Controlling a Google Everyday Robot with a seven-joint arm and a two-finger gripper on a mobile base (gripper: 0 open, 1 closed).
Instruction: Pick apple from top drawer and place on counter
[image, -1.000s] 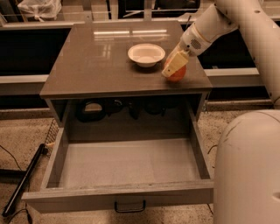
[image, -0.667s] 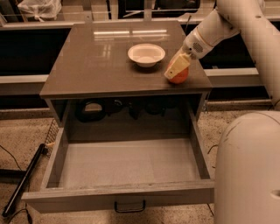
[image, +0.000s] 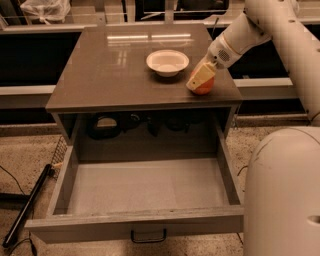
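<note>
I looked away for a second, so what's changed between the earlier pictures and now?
The gripper has opened to let go of the apple on the counter near its front edge. The apple stays at the gripper. The white bowl and the open top drawer are as they were.

Speckled beige floor (image: 22, 147) — dark panels (image: 30, 57) behind, dim warm light.

White bowl (image: 167, 62) just left of the pincer (image: 199, 82), dark clutter (image: 105, 126) in shadow below, black pole (image: 26, 206) lying on speckled floor (image: 20, 150).
</note>
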